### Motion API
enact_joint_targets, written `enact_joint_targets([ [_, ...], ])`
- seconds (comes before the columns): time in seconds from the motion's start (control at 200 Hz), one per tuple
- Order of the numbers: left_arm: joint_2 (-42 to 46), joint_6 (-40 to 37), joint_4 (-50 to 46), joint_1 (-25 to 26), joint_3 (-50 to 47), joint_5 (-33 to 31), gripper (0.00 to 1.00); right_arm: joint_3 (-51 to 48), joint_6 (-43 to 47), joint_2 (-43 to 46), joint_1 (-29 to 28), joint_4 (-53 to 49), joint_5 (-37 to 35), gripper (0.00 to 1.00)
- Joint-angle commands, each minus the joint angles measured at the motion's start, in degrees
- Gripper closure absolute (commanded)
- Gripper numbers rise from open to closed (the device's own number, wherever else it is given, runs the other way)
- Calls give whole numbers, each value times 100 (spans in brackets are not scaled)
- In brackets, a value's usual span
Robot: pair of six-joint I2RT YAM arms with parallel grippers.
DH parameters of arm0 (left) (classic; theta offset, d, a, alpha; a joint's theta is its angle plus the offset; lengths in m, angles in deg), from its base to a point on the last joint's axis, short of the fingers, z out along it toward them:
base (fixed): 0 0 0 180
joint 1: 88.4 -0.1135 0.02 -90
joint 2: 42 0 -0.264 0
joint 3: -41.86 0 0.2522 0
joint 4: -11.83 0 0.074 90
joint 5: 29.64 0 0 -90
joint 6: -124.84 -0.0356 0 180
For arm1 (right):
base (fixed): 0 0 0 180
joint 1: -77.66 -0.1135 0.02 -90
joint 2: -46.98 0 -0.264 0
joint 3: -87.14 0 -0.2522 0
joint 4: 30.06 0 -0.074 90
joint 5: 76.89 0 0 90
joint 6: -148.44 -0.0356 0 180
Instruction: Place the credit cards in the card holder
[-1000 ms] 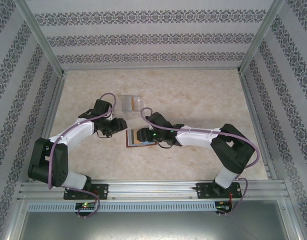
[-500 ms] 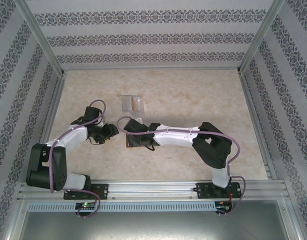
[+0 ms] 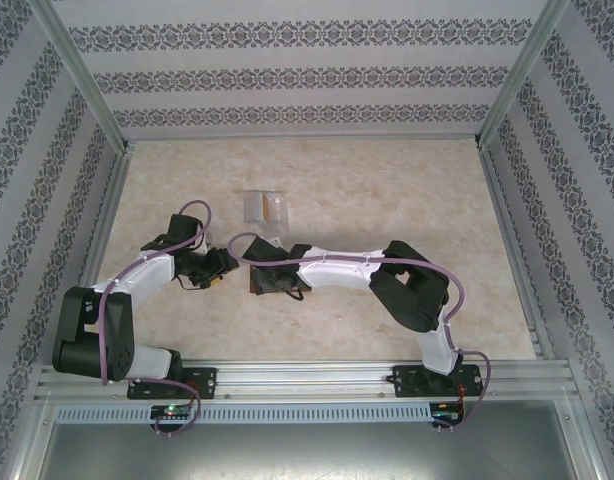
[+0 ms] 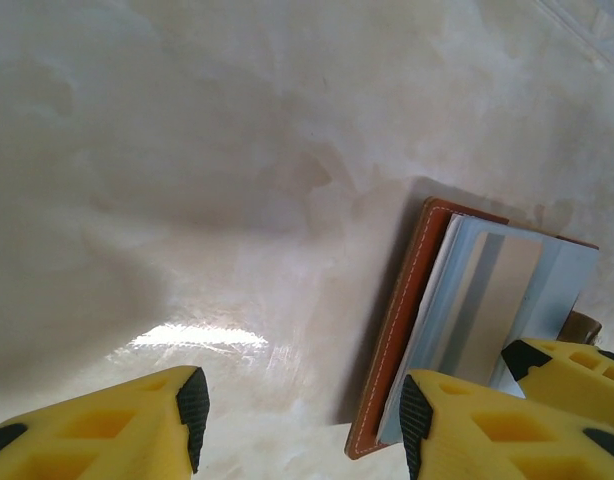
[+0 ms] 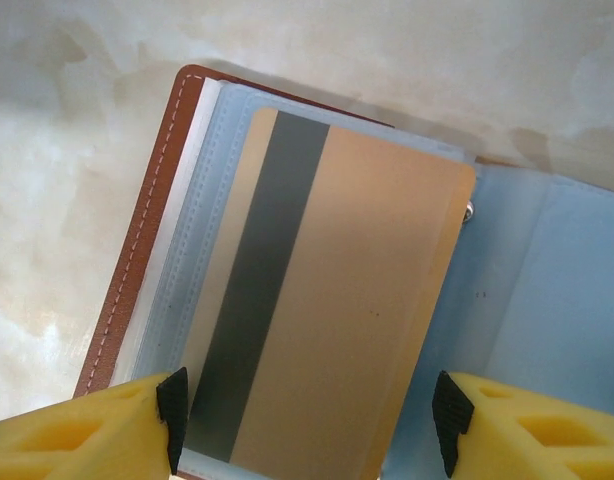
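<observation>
The card holder (image 5: 137, 260) lies open on the surface (image 4: 187, 150), and an orange-tan card (image 5: 367, 300) with a dark stripe rests on its clear pockets (image 5: 202, 200). The right hand (image 5: 307, 420) is released above this card. The left hand (image 4: 297, 420), released too, hangs just beside the holder.

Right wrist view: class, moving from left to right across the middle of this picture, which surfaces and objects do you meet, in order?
pale marbled tabletop → reddish-brown stitched leather edge of the card holder → clear plastic sleeves → orange-tan credit card with a dark grey stripe → greyish-blue inner pocket
</observation>
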Motion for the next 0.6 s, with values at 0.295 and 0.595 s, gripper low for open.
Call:
enact_joint_targets([
  [0.295,-60,60,256,-76,-94,160,45,45,-106,166,14,23,199,24],
  [0.595,-141,34,266,-76,-70,197,46,88,-89,-53,-4,107,225,27],
])
